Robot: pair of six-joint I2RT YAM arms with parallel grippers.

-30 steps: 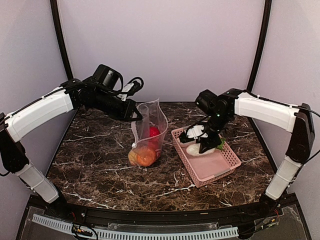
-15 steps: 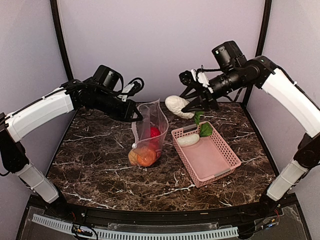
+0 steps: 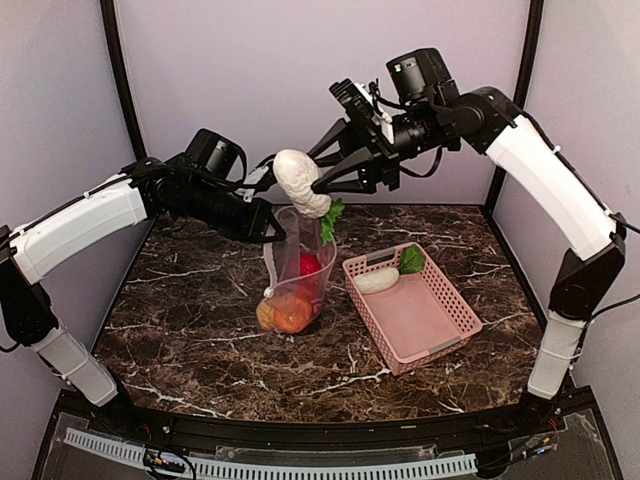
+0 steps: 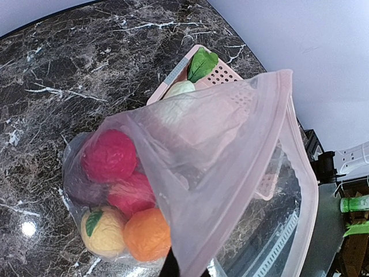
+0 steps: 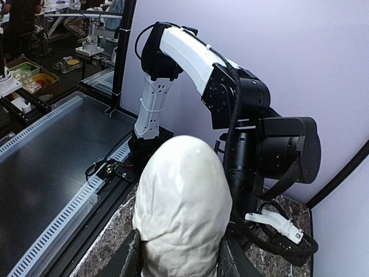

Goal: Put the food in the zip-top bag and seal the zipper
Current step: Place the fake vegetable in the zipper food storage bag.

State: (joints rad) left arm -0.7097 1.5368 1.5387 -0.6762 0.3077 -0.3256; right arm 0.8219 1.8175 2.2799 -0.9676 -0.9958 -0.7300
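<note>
The clear zip-top bag [image 3: 300, 262] stands on the table with its mouth up. My left gripper [image 3: 272, 232] is shut on the bag's upper left edge and holds it upright. In the left wrist view [image 4: 172, 269] the bag [image 4: 230, 150] holds two red balls [image 4: 109, 154], an orange [image 4: 147, 234], a yellow-peach ball [image 4: 102, 231] and a dark purple piece [image 4: 75, 186]. Its pale zipper strip [image 4: 302, 151] runs along the open mouth. My right gripper [image 3: 318, 185] is shut on a white radish [image 3: 298, 180] with green leaves [image 3: 331, 214], just above the bag's mouth. It shows in the lower middle of the right wrist view [image 5: 181, 213].
A pink mesh basket [image 3: 430, 325] sits right of the bag. It holds a second white radish [image 3: 376, 280] with a green leaf [image 3: 411, 260]. The left arm [image 5: 230, 98] shows behind the held radish in the right wrist view.
My right gripper has lifted a white radish out of the pink basket and carried it up and left to above the bag's mouth. The left arm and bag have not moved.
</note>
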